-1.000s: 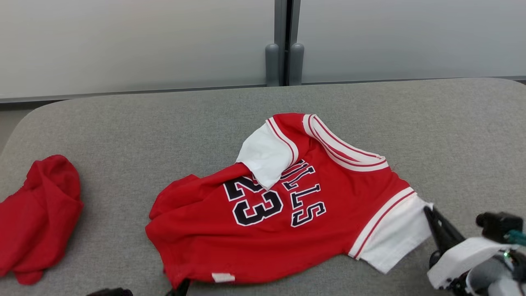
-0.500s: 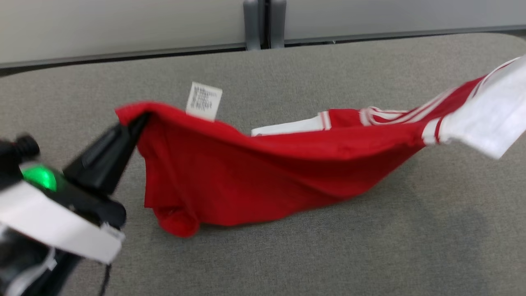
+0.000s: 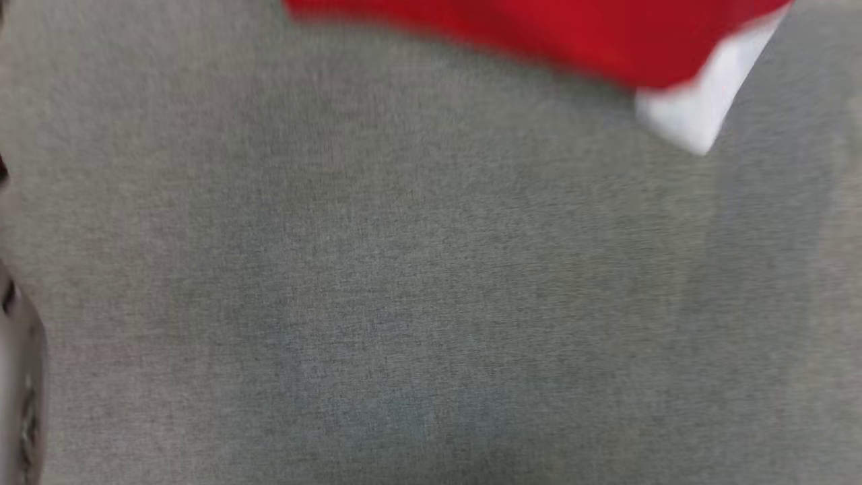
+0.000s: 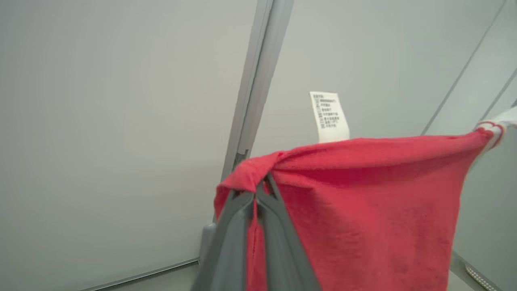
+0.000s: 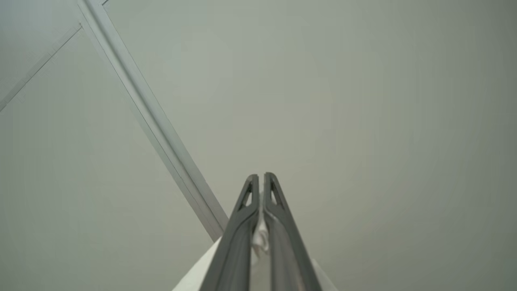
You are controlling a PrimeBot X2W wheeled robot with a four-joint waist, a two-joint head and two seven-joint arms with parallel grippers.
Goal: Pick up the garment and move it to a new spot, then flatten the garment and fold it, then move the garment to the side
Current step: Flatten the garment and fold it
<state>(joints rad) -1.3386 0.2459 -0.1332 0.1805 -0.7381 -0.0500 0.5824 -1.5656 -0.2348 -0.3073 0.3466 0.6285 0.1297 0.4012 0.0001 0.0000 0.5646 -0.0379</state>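
Note:
The garment [image 3: 539, 34] is a red jersey with white sleeves. It hangs blurred along the top of the head view, above the grey table [image 3: 404, 303], with one white sleeve [image 3: 693, 114] dangling at the right. In the left wrist view my left gripper [image 4: 258, 190] is shut on a bunched red edge of the garment [image 4: 363, 202], and a white care label [image 4: 329, 117] sticks up beside it. My right gripper [image 5: 260, 178] is shut on white sleeve cloth [image 5: 260, 238], pinched between its fingers.
Behind the raised grippers are pale wall panels with a grey post [image 4: 258, 81] and a panel seam [image 5: 153, 121]. A blurred pale grey shape [image 3: 17, 377] sits at the left edge of the head view.
The garment lay flat on the table, then both grippers lifted it, stretched between them. The head camera has tipped down, so the cloth now shows at the picture's top.

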